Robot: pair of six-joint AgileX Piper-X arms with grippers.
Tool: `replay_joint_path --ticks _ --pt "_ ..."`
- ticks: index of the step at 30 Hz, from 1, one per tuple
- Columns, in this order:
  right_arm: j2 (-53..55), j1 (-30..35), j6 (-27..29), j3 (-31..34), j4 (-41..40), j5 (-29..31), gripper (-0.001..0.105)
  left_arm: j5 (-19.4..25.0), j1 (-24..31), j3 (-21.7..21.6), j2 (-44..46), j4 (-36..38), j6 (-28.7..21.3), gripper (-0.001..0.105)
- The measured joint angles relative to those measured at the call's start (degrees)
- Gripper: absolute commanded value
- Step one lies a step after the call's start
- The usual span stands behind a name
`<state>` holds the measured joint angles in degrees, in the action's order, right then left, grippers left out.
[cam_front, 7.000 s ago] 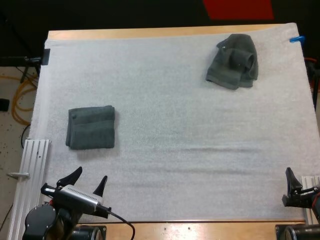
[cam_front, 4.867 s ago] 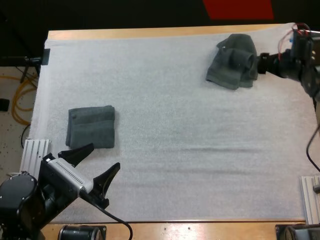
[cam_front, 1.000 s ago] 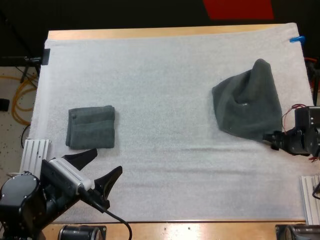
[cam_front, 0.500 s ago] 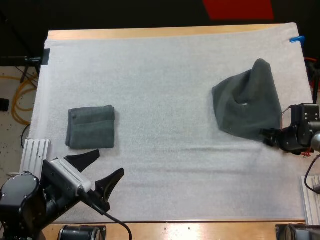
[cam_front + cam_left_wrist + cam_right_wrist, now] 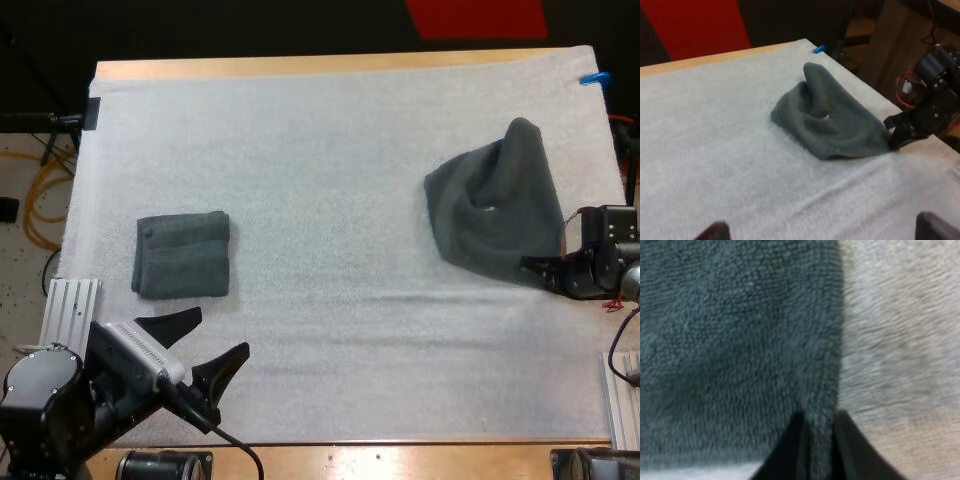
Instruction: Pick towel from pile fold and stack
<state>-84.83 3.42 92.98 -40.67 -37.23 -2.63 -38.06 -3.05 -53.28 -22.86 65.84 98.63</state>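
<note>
Our left gripper (image 5: 218,335) sits down at seven o'clock, fingers spread wide and aimed toward two. Our right gripper (image 5: 530,267), out at four o'clock, points toward nine, pinching the towel (image 5: 495,215) edge.

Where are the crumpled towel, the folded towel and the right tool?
crumpled towel (image 5: 495,215): high view, middle of its cloth.
folded towel (image 5: 182,254): high view, centre of its top face.
right tool (image 5: 531,268): high view, between its fingertips, at the crumpled towel's corner.

folded towel (image 5: 182,255) at mat's (image 5: 320,180) near left, crumpled towel (image 5: 495,215) well apart at right
</note>
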Motion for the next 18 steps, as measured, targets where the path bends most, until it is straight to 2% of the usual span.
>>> replay_joint_path --ticks 4,9,14,18 --pt "0.8 0.0 3.4 0.0 -3.4 6.5 0.000 -2.6 0.0 0.0 -3.2 -0.2 0.5 0.070" --pt "5.2 0.0 4.1 0.0 -5.2 13.3 0.000 -3.5 -1.4 0.1 -9.5 -3.6 0.8 0.070" --pt "10.0 0.0 5.8 0.0 -5.4 19.6 0.000 -1.8 -9.9 0.1 -17.0 -12.5 1.9 0.070" --pt "10.8 0.0 6.0 0.0 -5.4 21.0 0.000 3.3 -18.7 0.1 -25.5 -21.5 2.3 0.070"
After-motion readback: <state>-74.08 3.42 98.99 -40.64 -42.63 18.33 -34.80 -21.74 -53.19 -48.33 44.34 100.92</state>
